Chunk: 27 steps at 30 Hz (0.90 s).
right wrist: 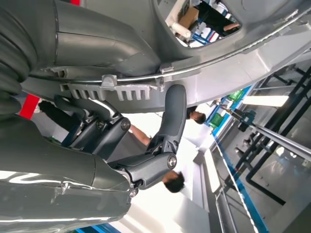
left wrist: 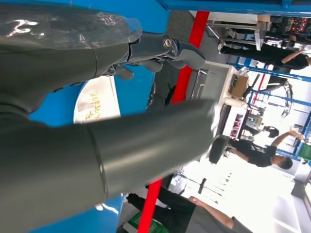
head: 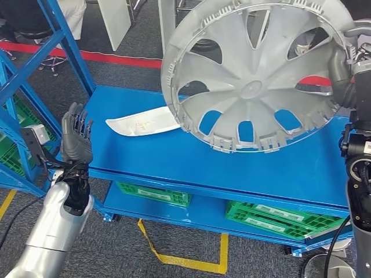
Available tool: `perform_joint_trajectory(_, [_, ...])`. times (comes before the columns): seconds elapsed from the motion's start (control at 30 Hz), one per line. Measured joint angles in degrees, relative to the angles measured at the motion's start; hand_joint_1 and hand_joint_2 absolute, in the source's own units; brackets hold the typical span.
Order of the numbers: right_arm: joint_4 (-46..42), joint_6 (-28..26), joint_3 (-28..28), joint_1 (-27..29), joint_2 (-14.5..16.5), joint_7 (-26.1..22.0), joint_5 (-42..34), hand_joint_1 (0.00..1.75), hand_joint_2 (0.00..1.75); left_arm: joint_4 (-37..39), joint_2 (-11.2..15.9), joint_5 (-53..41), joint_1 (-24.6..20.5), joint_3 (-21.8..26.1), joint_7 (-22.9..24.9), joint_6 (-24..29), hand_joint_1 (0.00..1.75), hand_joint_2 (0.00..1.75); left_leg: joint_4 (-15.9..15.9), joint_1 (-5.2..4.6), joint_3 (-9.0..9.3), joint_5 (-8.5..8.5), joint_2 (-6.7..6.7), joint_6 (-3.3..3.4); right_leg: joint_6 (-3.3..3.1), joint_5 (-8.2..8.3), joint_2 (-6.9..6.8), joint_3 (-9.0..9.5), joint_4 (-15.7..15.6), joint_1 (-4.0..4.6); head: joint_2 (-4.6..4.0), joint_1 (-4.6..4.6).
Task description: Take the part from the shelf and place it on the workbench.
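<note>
Part lifted off the shelf, not yet placed.
Right hand grips the wheel cover rim at three o'clock, apparently clear above the blue shelf; left hand open, empty.

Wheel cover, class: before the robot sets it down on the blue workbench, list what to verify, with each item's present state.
1. Right hand grips the wheel cover at its rim: ok.
2. Wheel cover lifted off the blue workbench: ok.
3. Left hand holds nothing, fingers apart: ok.
4. Landing spot free: not ok, a white curved panel lies partly under the cover.
5. Grip firmness: cannot tell.
</note>
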Motion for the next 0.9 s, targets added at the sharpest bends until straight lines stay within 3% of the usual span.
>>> perform_joint_trajectory(0.9, [-0.33,0.2,0.0,0.38,0.0,0.15,0.15,1.75,1.75,-0.98,0.0,-0.39,0.11,0.0,0.79,-0.9,0.0,1.75,-0.01,0.0,0.0,0.0,0.0,0.0,-0.02,-0.02,-0.01,0.0,0.0,0.0,0.0,-0.01])
